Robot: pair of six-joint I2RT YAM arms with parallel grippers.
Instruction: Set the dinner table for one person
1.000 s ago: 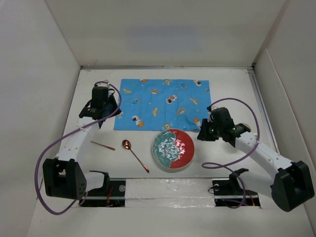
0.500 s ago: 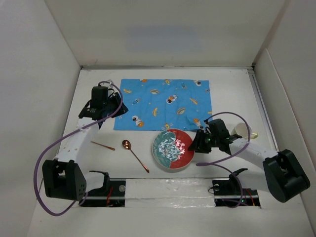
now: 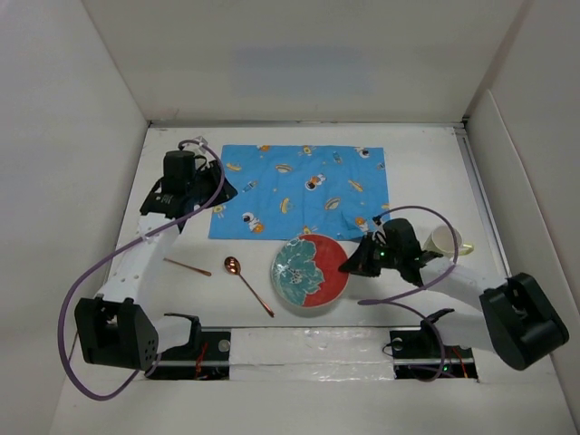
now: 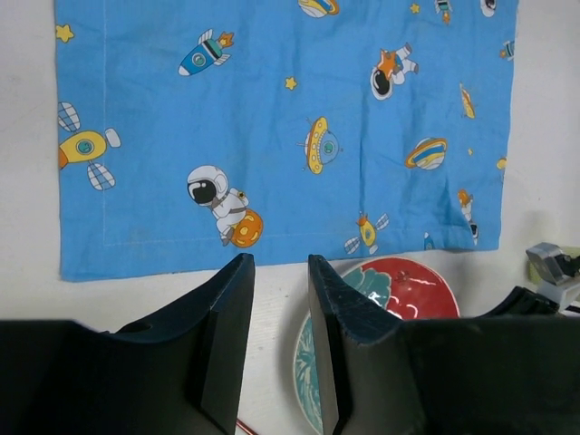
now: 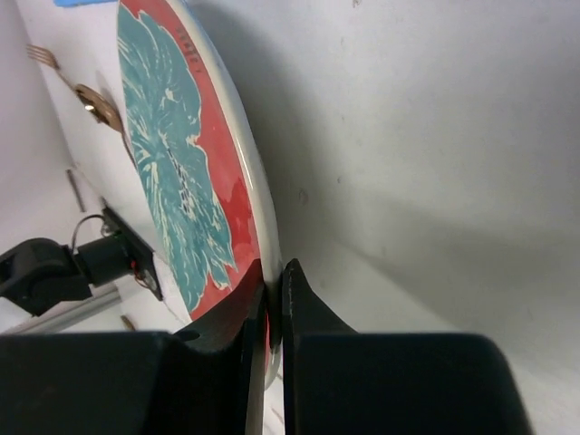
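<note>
1. Since a second ago, the plate (image 3: 311, 272) has slid left and turned, and the right gripper (image 5: 272, 281) has dropped to its right rim.
2. That gripper's fingers are clamped on the rim, apparently to carry the plate from the dinner table (image 3: 426, 172) onto the blue mat (image 3: 304, 190) just beyond it.
3. The left gripper (image 4: 278, 265) hovers over the mat's left edge, fingers slightly apart and empty, shifted a little outward.
4. The spoon (image 3: 246, 281) and fork (image 3: 188, 266) lie unmoved.

A blue cloth mat (image 3: 299, 190) printed with astronauts and rockets lies flat. A red-and-teal plate (image 3: 308, 272) sits just at its near edge. Left of the plate lie a copper spoon (image 3: 246, 283) and, farther left, a thin fork (image 3: 188, 266). A pale cup (image 3: 446, 241) is off to the right.
</note>
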